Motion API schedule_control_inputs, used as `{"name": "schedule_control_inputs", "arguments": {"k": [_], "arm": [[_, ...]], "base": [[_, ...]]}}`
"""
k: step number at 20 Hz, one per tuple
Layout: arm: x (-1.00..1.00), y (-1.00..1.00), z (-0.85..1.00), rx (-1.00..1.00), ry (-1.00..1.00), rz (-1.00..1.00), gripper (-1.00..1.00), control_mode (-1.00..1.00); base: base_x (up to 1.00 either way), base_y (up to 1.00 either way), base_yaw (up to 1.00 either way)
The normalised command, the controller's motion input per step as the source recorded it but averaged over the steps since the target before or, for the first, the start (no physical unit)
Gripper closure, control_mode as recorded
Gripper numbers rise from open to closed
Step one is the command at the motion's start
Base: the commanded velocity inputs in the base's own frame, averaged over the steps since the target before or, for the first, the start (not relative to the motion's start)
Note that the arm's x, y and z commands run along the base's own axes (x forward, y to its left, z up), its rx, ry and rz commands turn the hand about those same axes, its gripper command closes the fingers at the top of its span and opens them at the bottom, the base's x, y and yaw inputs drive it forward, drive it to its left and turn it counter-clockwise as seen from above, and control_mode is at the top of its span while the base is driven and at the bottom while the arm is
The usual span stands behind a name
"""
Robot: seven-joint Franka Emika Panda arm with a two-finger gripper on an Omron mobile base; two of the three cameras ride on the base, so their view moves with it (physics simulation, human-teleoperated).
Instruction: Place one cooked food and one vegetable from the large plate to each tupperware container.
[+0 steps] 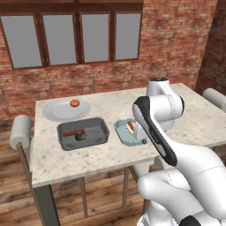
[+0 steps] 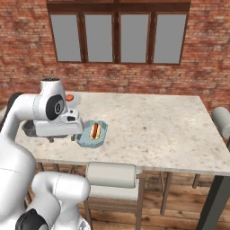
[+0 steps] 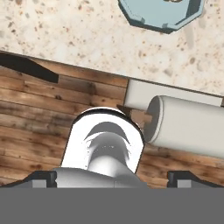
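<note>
Red-orange and round, the small tomato (image 1: 74,103) is the one thing left on the wide light-grey round plate (image 1: 57,111), at the far left of the speckled stone worktop (image 1: 114,106). We judge it the next thing to fetch, bound for the smaller light-blue tub (image 1: 126,132), which holds only the hot dog in its pale bun (image 2: 94,130). The larger dark-grey tub (image 1: 83,133), just left of the blue one, already carries the thin red-brown sausage (image 1: 73,131) and the dark green ball (image 1: 80,136).

From the claw (image 2: 62,137) the tomato lies well apart, farther back and to the left, beyond the grey tub; being round, it offers no long axis to line up with.

We see the arm folded back over the worktop's near edge, hand pointing down at the wooden floor (image 3: 39,109) and a pale padded chair back (image 3: 188,124). The claw's fingers (image 3: 39,178) stand spread wide, holding nothing.
</note>
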Motion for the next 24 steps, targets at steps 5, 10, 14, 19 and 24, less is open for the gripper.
{"name": "schedule_control_inputs", "arguments": {"k": [5,10,14,19,24], "arm": [[0.00,0.00,0.00,0.00,0.00,0.00,-1.00,1.00],[0.00,0.00,0.00,0.00,0.00,0.00,-1.00,1.00],[0.00,0.00,0.00,0.00,0.00,0.00,-1.00,1.00],[0.00,0.00,0.00,0.00,0.00,0.00,-1.00,1.00],[0.00,0.00,0.00,0.00,0.00,0.00,-1.00,1.00]], "base": [[-0.30,0.38,0.00],[-0.35,0.84,0.00],[-0.20,0.96,0.00],[-0.19,1.00,-0.02],[-0.08,0.84,-0.06]]}}
